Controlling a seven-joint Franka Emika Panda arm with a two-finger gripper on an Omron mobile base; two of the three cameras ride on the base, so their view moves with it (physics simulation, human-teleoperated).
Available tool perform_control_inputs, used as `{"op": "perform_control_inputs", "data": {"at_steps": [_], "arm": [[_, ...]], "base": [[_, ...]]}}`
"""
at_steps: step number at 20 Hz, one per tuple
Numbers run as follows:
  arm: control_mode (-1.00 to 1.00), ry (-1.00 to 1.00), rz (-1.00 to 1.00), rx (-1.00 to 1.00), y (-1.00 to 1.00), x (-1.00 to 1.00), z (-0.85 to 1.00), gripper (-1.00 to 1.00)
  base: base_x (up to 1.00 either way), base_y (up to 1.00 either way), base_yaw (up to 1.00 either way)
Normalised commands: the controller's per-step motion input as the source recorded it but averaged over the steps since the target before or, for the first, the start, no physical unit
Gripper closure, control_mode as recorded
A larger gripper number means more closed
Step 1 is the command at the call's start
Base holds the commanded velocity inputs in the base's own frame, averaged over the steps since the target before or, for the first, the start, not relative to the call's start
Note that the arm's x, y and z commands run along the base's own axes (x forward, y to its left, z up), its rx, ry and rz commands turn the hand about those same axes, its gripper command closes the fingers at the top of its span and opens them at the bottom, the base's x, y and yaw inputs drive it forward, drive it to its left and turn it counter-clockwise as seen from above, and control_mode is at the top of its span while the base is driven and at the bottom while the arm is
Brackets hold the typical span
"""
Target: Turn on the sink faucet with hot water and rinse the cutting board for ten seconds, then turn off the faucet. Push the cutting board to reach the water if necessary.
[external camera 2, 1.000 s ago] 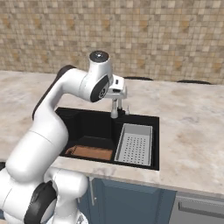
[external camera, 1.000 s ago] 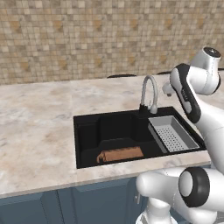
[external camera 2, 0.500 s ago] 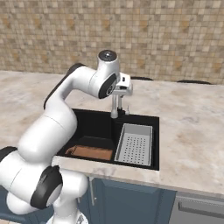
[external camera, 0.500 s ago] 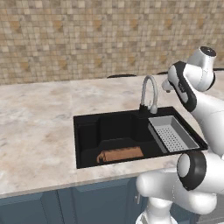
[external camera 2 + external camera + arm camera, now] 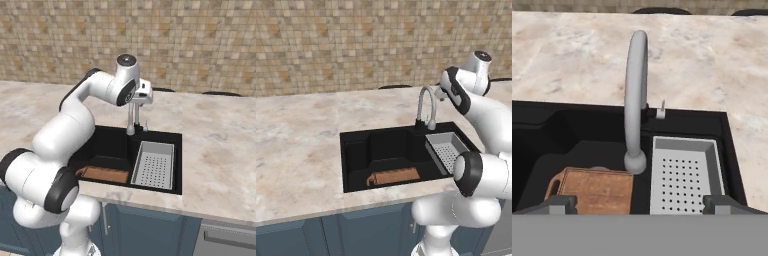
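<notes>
Tool (image 5: 640, 202) released, jaws spread wide, hovering above tap (image 5: 635, 100), apart from it. Tap stands at back rim of sink (image 5: 356, 150), spout arching over basin. Board (image 5: 393, 177) lies flat on sink floor near front wall, beside grey tray (image 5: 448, 150). Small lever (image 5: 661, 111) by tap base, position hard to tell. Marble desk (image 5: 301, 130) surrounds sink

The slim grey gooseneck sink faucet (image 5: 635, 95) stands upright at the back rim of the black recessed sink (image 5: 358, 150), centre of the hand view, its arched spout curving down over the basin with no stream running. The brown wooden cutting board (image 5: 597, 190) lies flat on the basin floor at lower left, handle cut-out toward the left.
</notes>
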Motion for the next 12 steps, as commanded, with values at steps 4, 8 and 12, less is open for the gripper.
{"op": "perform_control_inputs", "data": {"at_steps": [4,8,12], "arm": [[-1.0,0.0,0.0,0.0,0.0,0.32,-0.07,-1.0],[-1.0,0.0,0.0,0.0,0.02,0.23,-0.11,-1.0],[-1.0,0.0,0.0,0.0,0.15,0.26,-0.22,-1.0]], "base": [[0.0,0.0,0.0],[0.0,0.0,0.0],[0.0,0.0,0.0]]}}
